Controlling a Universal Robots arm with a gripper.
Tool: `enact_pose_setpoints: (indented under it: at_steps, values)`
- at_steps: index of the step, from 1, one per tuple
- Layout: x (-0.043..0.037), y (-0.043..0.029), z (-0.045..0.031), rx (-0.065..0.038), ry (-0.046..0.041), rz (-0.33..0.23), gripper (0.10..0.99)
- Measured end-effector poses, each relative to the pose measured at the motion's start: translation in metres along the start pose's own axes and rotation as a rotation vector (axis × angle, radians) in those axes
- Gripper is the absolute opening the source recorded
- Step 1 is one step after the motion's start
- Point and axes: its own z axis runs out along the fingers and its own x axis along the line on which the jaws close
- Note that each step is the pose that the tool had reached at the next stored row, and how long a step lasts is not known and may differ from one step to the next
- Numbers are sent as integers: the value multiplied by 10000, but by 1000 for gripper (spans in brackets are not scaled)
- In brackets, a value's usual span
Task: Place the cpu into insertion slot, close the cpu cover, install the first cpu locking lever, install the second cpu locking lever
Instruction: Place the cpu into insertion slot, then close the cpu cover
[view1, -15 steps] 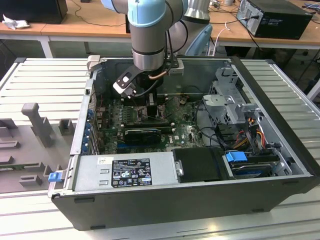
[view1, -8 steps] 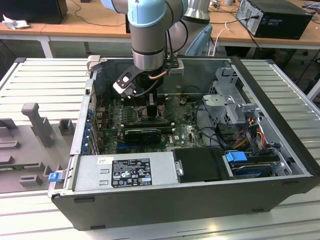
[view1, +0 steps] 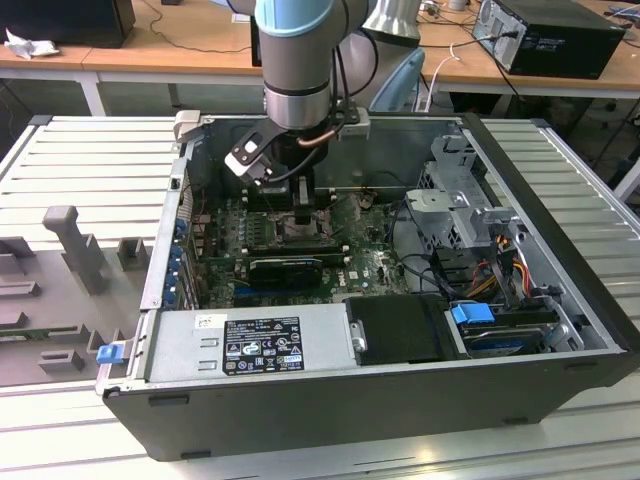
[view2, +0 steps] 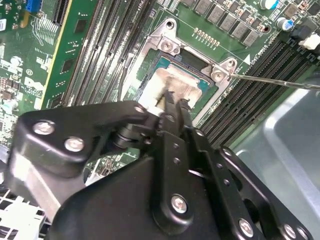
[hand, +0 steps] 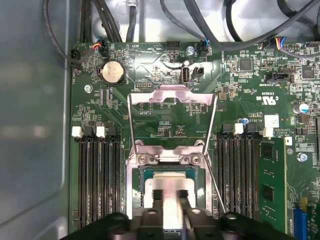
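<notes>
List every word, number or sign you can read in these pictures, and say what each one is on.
Sticker on the power supply: dark panel with white print and symbols, too small to read.
White lettering on the circuit board in the first wrist view: a UL mark, the rest mostly too small to make out.
No other readable text.

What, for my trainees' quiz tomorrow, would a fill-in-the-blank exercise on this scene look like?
1. The small pale silvery square cpu lies in the square black insertion slot on the ___ motherboard.
2. The thin metal hinged cpu cover with its square window is flipped ___.
3. The arm's black gripper hangs directly over the ___.
Missing words: green; open; cpu.
</notes>
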Motion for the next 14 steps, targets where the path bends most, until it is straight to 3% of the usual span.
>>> enact_pose_setpoints:
  at_steps: [2,12,13,14]
  values:
    - [0,1,-20,0,-1,0,106]
    - [2,11,-146,-1,1,2,106]
    - [2,34,-144,4,0,1,106]
    - [3,108,-138,14,-5,3,106]
